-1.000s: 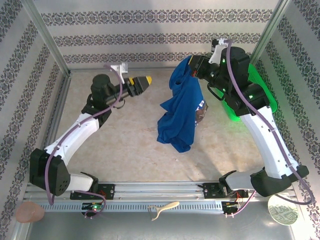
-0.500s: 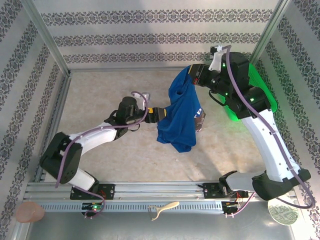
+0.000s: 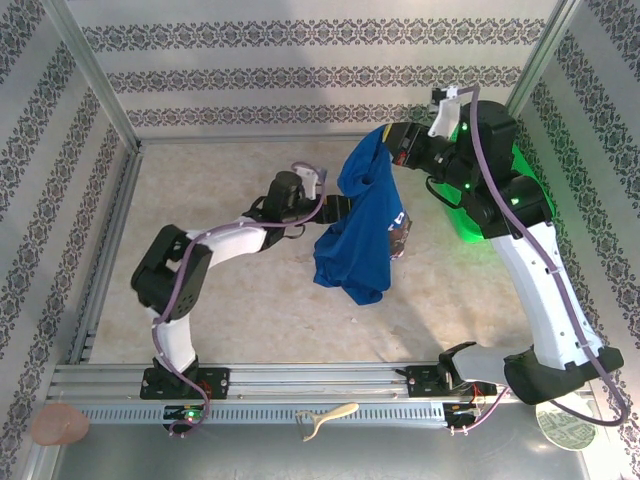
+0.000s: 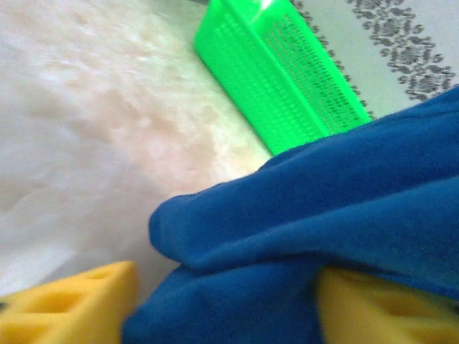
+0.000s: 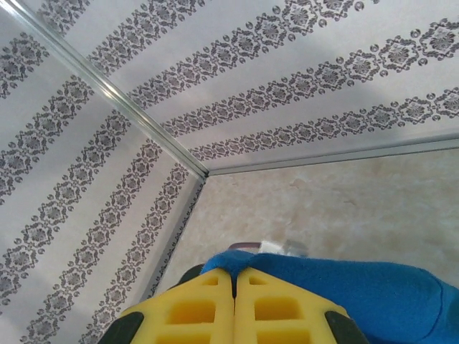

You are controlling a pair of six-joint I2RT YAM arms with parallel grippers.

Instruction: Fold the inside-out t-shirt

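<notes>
Hanging limp from my yellow-fingered right end effector (image 5: 234, 276), pinched shut on its top edge, the royal-blue cotton t-shirt (image 3: 365, 235) droops toward the beige worktop (image 3: 220, 300). Soft, light cloth; my left end effector (image 4: 226, 308), fingers apart, straddles a side fold worth taking.

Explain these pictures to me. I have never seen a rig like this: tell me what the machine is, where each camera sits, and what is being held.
These are two robot arms bolted to the near edge of a table. The wide picture looks down from above and behind them. The other two come from a small camera on each wrist, so each shows its own yellow fingers. The right gripper is closed on an edge of a royal-blue t-shirt and holds it up so that it hangs. The left gripper has a fold of the same cloth between its fingers; whether it pinches it I cannot tell. A green mesh basket stands beside the right arm.
</notes>
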